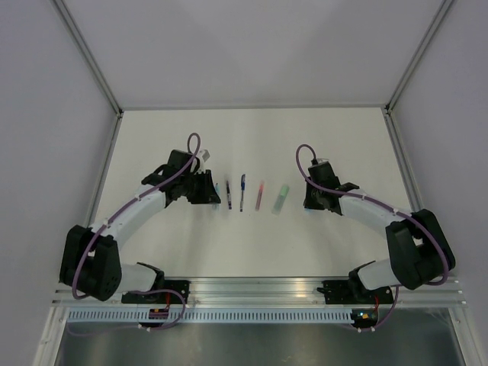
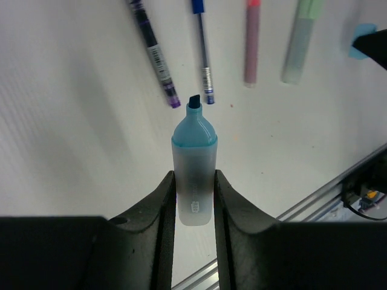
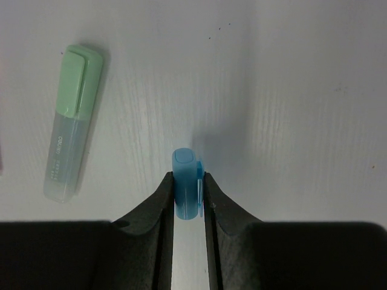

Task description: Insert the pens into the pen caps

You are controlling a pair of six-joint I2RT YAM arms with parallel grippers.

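My left pincer (image 2: 193, 179) gripped the blue highlighter (image 2: 194, 148) by its barrel at frame centre, leaving the bare tip free. My right pincer (image 3: 188, 181) pinched the blue cap (image 3: 184, 164) at lower centre, probably to meet it.

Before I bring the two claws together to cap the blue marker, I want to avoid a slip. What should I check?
1. Left claw shut on the blue marker, barrel between both fingers: ok.
2. Marker tip bare and pointing away from the claw: ok.
3. Right claw shut on the blue cap: ok.
4. Cap's open end facing the marker: cannot tell.
5. Tip and cap lined up: not ok, the claws are far apart.
6. Green marker lying clear of the right claw: ok.
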